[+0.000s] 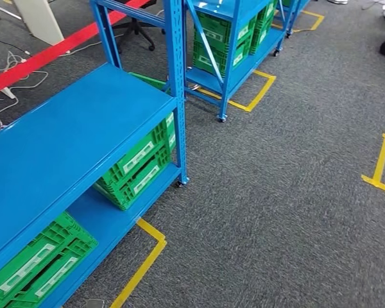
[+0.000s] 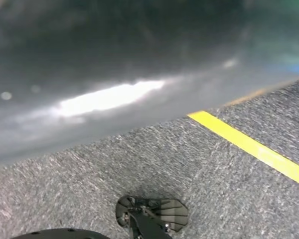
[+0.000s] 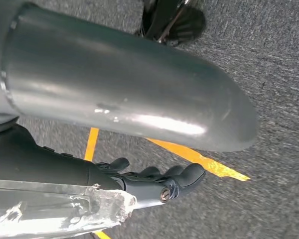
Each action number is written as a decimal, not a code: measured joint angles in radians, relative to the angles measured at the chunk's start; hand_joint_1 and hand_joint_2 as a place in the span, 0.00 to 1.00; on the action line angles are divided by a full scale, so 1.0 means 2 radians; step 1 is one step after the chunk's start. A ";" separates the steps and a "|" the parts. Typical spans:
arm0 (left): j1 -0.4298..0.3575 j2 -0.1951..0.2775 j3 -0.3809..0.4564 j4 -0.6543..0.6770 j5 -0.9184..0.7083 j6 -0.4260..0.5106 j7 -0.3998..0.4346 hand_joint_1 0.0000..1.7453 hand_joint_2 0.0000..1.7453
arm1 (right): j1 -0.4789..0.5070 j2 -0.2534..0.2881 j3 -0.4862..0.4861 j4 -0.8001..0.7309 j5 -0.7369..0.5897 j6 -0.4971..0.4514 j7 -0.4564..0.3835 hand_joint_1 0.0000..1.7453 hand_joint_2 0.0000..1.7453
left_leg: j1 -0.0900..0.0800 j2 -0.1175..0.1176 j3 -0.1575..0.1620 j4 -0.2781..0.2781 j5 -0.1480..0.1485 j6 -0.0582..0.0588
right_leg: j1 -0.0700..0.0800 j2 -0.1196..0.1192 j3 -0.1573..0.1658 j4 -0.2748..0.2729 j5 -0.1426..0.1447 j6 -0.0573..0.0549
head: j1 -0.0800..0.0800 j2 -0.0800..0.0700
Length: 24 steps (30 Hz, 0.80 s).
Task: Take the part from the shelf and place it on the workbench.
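The blue shelf (image 1: 74, 128) is seen in the head view at the left, its flat top board bare and blue. Green crates (image 1: 140, 163) are tucked on the lower board under the right end, and more are seen under the near edge. Where the part lies cannot be told, so its place relative to the fingers cannot be told either. In the right wrist view, the right hand (image 3: 148, 169) is caught over the grey carpet (image 1: 278, 192) and a strip of yellow tape (image 3: 201, 162). Its dark fingers (image 3: 185, 175) are stretched out side by side, and the thick grey thumb (image 3: 140, 94) is held apart from them, with carpet showing in the gap. A shiny crinkled piece (image 3: 65, 211) is seen against the hand's far side, but what it is cannot be told. In the left wrist view, the left hand (image 2: 102, 74) is a grey blur, so the state of its fingers cannot be told.
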 joint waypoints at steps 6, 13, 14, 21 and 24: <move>0.001 0.000 0.000 0.000 -0.001 0.000 0.000 0.00 0.00 | 0.002 0.000 0.000 0.000 0.000 0.000 0.000 0.00 0.00 | 0.005 -0.042 0.015 0.003 -0.013 -0.016 | -0.009 0.037 0.032 -0.114 0.086 0.005 | 0.002 0.000; 0.001 0.000 0.000 0.000 -0.001 0.000 0.000 0.00 0.00 | 0.003 0.000 0.000 0.000 0.001 -0.001 0.000 0.00 0.00 | 0.006 -0.004 -0.025 0.074 -0.047 -0.032 | -0.004 0.008 0.048 -0.124 0.075 -0.021 | -0.005 0.000; 0.000 0.000 0.000 0.000 -0.002 0.000 0.000 0.00 0.00 | 0.003 0.000 0.000 0.000 0.001 -0.001 0.000 0.00 0.00 | 0.006 0.003 -0.045 0.109 -0.059 -0.032 | -0.002 0.000 0.050 -0.124 0.073 -0.024 | -0.006 0.000; 0.001 0.002 0.000 0.000 -0.004 0.000 0.000 0.00 0.00 | 0.004 0.001 0.000 0.000 0.002 -0.001 -0.001 0.00 0.00 | -0.014 0.046 -0.024 0.039 0.005 0.001 | 0.012 -0.045 0.072 -0.125 0.050 -0.026 | -0.006 0.000; 0.001 0.002 0.000 0.000 -0.004 -0.001 0.000 0.00 0.00 | 0.001 0.001 0.000 0.000 0.004 -0.001 -0.001 0.00 0.00 | -0.015 0.045 -0.014 0.017 -0.002 0.004 | 0.015 -0.064 0.079 -0.130 0.045 -0.021 | -0.006 0.000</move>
